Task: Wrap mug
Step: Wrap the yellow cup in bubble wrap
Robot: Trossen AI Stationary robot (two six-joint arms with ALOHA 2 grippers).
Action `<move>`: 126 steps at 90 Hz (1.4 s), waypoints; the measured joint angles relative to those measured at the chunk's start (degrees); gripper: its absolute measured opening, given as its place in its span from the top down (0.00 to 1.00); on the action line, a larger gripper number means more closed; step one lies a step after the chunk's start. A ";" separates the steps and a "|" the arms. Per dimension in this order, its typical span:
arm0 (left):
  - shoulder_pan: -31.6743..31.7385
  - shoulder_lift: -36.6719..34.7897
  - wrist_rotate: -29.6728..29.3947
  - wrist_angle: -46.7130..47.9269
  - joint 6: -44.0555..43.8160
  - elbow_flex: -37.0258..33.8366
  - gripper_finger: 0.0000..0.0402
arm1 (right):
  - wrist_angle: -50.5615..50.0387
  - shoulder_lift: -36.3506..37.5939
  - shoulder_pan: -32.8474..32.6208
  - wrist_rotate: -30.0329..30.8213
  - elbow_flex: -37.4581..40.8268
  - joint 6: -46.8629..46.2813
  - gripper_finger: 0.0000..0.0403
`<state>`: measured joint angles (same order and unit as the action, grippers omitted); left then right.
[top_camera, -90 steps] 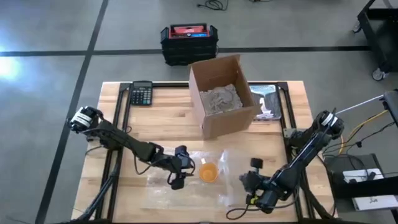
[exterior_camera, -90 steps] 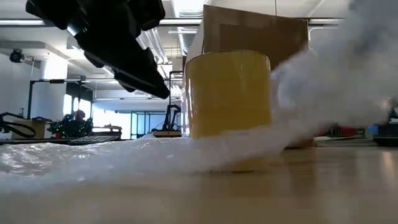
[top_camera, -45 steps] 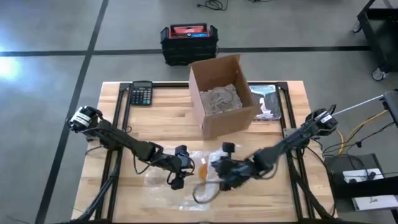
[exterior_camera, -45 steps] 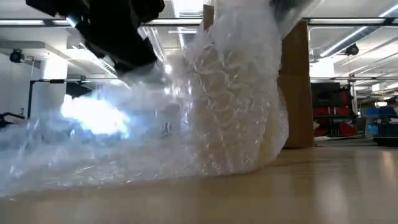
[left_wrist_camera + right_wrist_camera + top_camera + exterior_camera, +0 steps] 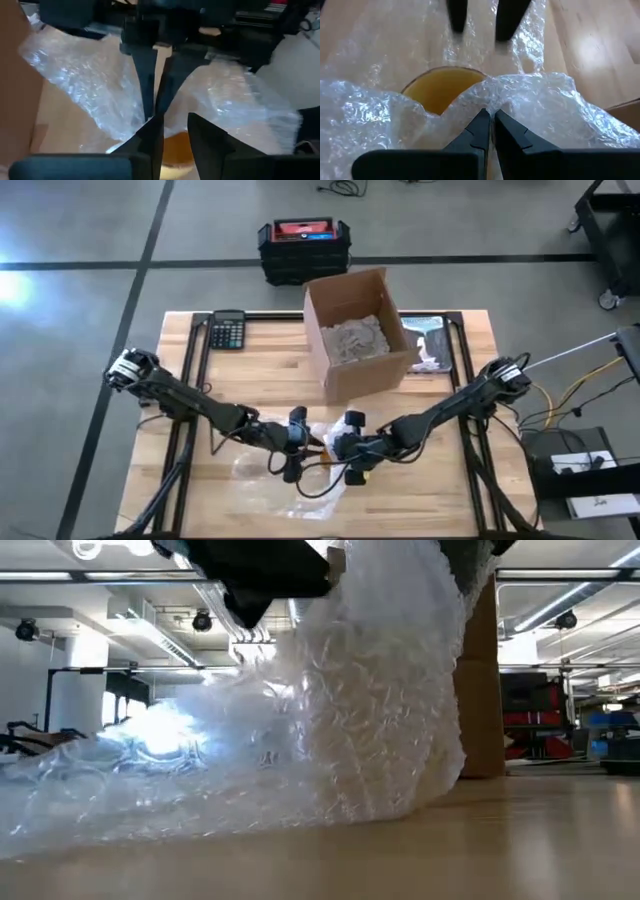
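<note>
A yellow mug stands upright on the wooden table near its front, its open top still showing. A sheet of clear bubble wrap lies under it and is drawn up over its right side, hiding it in the low view. My right gripper is just right of the mug, shut on the wrap. My left gripper hovers open just left of the mug, fingers pointing at it and touching nothing. My right gripper pinches the raised edge of the bubble wrap between its two fingertips, coming from the table's right side above the mug's rim. The held edge is lifted clear and draped against the mug, while the rest of the sheet lies on the table.
An open cardboard box with crumpled paper inside stands behind the mug. A calculator lies at the far left, and a dark tray is beside the box's right. A black and red case sits on the floor beyond the table.
My right gripper has swept from the table's near right toward the left, carrying the wrap's right edge up against the mug. That part of the sheet is now folded up, and the part under the mug stays put. My left gripper has edged toward the mug.
</note>
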<state>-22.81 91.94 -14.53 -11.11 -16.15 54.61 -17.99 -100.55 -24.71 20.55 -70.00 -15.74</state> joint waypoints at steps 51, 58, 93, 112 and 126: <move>0.05 6.41 0.05 -0.83 -3.21 0.83 0.84 | -14.44 0.68 0.00 -3.07 -11.21 2.39 0.74; 0.05 6.39 0.03 -0.68 -3.25 0.83 0.84 | -24.81 0.69 -0.18 -3.12 -16.32 1.98 0.69; 0.05 6.39 0.07 -0.49 -3.03 0.82 0.84 | -50.81 1.41 -3.20 6.42 -19.25 -11.46 0.69; 0.05 6.39 0.08 -0.49 -2.98 0.81 0.84 | -19.98 0.87 -3.42 2.29 -12.76 -0.78 0.81; 0.05 6.39 0.08 -0.46 -3.29 0.79 0.84 | -10.09 -2.73 -2.44 -4.51 -8.64 0.82 0.94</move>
<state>-22.76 98.32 -14.45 -11.57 -19.45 55.40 -28.07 -103.28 -27.15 16.04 -78.64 -14.92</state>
